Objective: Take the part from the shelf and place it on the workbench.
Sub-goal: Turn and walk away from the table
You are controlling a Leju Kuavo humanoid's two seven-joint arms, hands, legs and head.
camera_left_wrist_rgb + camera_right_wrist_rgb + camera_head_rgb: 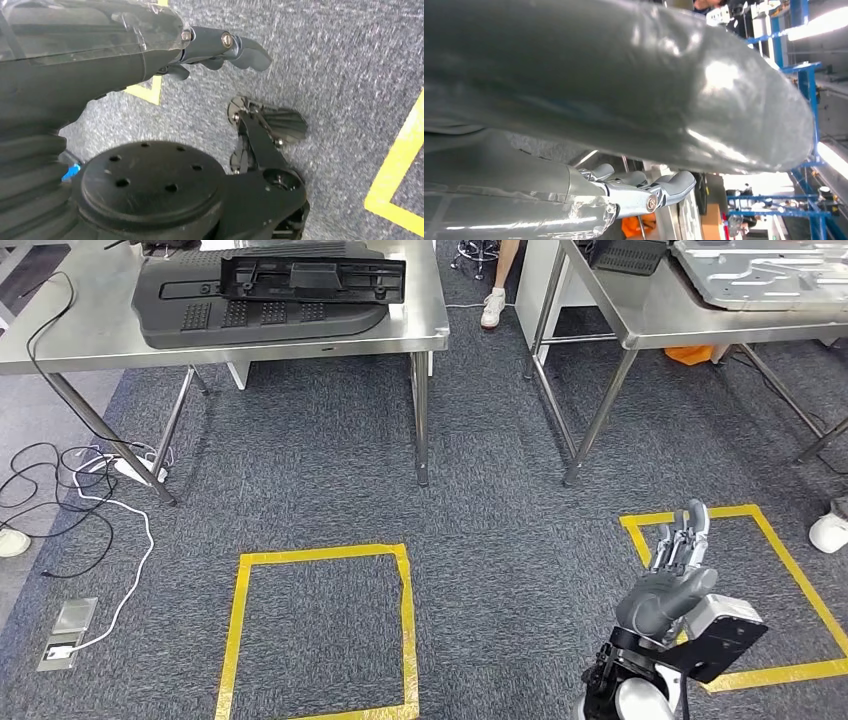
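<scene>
Though likely light (moulded plastic, by the look), best to take the black part (312, 275) by its long edges near the middle: stiff, yet long enough to tip. Looks ribbed and slotted, lying across a larger dark grey panel (200, 315) on the steel table (60, 345), well ahead. Holding nothing in the right hand (678, 575), fingers stretched; nothing in the left hand (220, 47) either, fingers loosely bent.

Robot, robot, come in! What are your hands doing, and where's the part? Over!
Right hand raised, fingers straight, holding nothing. Left hand hanging over carpet, holding nothing. Black parts lie on steel table ahead. Open carpet between.
</scene>
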